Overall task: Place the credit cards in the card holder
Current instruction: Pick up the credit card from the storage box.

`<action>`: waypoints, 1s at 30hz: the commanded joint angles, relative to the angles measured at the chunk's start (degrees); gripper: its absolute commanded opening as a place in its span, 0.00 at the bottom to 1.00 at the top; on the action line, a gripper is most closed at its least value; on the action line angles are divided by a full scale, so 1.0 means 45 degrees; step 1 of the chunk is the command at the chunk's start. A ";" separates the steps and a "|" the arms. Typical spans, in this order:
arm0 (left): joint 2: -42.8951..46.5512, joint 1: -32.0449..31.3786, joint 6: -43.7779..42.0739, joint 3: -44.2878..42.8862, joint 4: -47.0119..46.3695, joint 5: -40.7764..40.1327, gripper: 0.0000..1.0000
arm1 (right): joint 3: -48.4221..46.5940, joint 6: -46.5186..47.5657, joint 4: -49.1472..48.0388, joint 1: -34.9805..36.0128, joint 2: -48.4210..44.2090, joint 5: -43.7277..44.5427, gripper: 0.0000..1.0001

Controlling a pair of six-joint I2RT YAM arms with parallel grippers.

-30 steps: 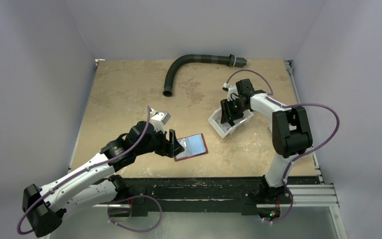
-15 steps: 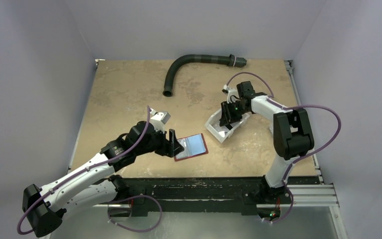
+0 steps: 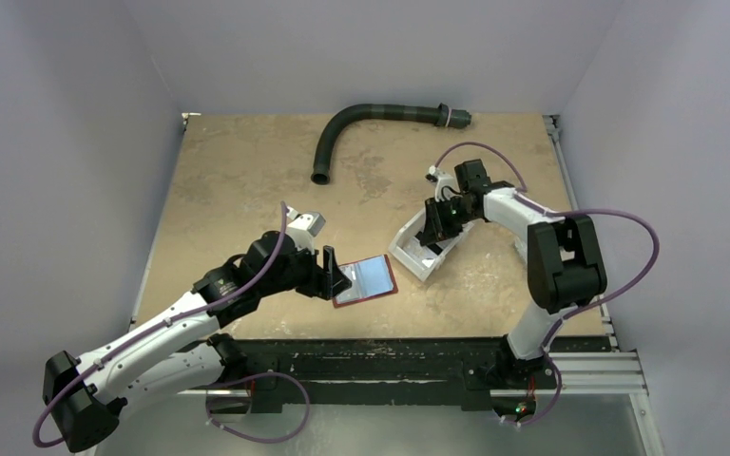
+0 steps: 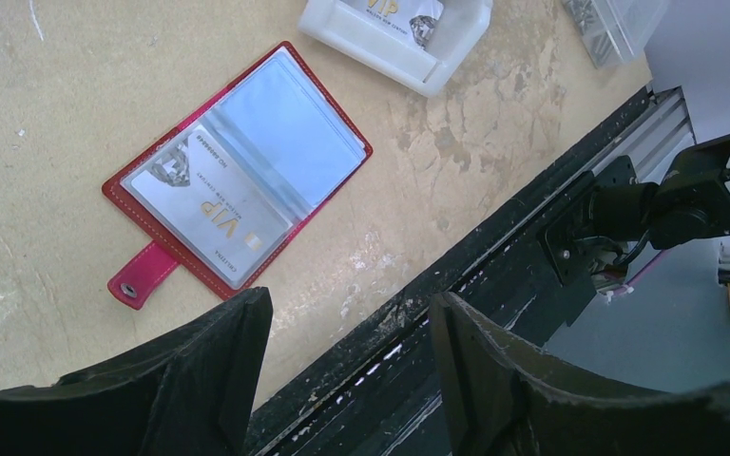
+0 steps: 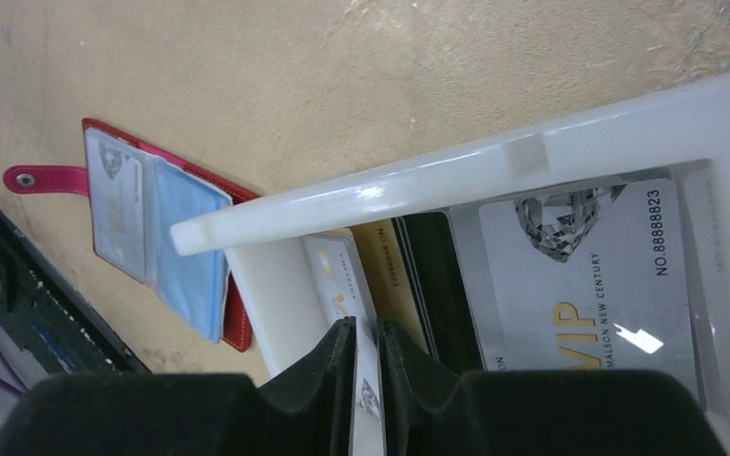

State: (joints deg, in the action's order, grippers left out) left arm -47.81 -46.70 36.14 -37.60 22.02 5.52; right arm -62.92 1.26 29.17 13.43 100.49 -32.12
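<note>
1. Your left arm stretches low from the near-left corner across the table, its wrist turned toward the card holder; the left gripper hovers just beside the holder's tab end, fingers spread wide with nothing between them.
2. Your right arm rises from its base, folds at the elbow and reaches down into the white bin; the right gripper has its fingers drawn almost together, nipping one credit card that stands on edge inside the bin.
3. The card holder lies open and flat on the table between the two arms, snap tab sticking out; a VIP card sits in one clear sleeve, and the other sleeve shows pale blue.
4. More credit cards lie in the bin: a flat VIP one on its floor, and a gold one on edge just beside the nipped card.
5. Mind the edges: the bin's rim crosses close over the nipped card in the right wrist view; the holder lies near the black rail at the table's near edge; bare table separates holder and bin; the dark hose lies well apart at the far side.
</note>
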 commanded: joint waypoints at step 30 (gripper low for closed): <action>-0.5892 -0.0352 0.2535 0.0118 -0.7850 0.2878 0.40 | -0.0229 -0.0545 -0.0021 0.0062 -0.0054 0.0744 0.43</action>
State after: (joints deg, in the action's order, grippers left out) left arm -67.07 -47.16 43.27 -33.39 0.97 15.22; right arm -62.72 -1.08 28.91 13.61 100.25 -27.42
